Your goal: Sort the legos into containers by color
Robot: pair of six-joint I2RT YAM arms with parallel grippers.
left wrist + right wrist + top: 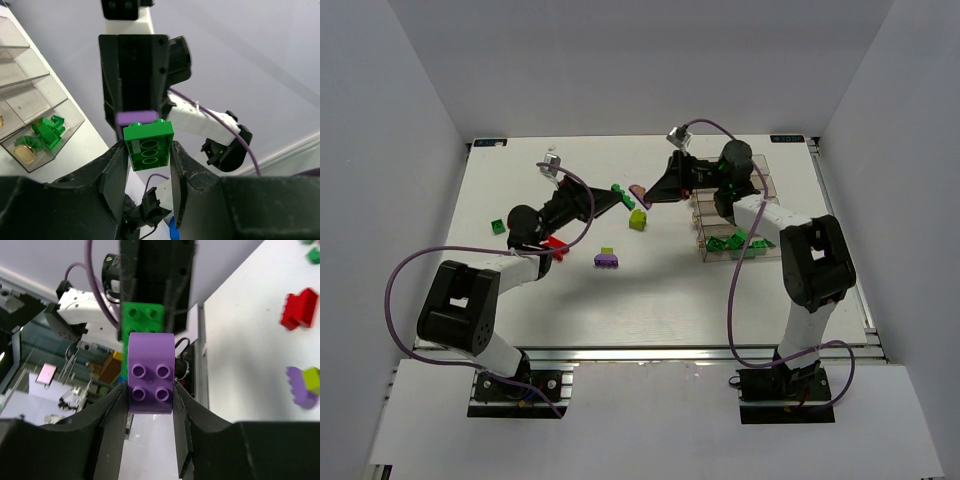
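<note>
Purple brick, four round studs, pinched by right end effector; hollow-bottomed green brick pinched by left end effector.

A white tabletop stands enclosed by plain white walls on three sides. A metal rail runs along its near edge. Past the edge lies blurred room clutter.

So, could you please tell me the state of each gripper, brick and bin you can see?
Left gripper: shut on the green brick.
Right gripper: shut on the purple brick.
Green brick: held off the table, just clear of the purple brick.
Purple brick: held off the table, just clear of the green brick.
End bin: holds green bricks.
Red brick: loose on the table.
</note>
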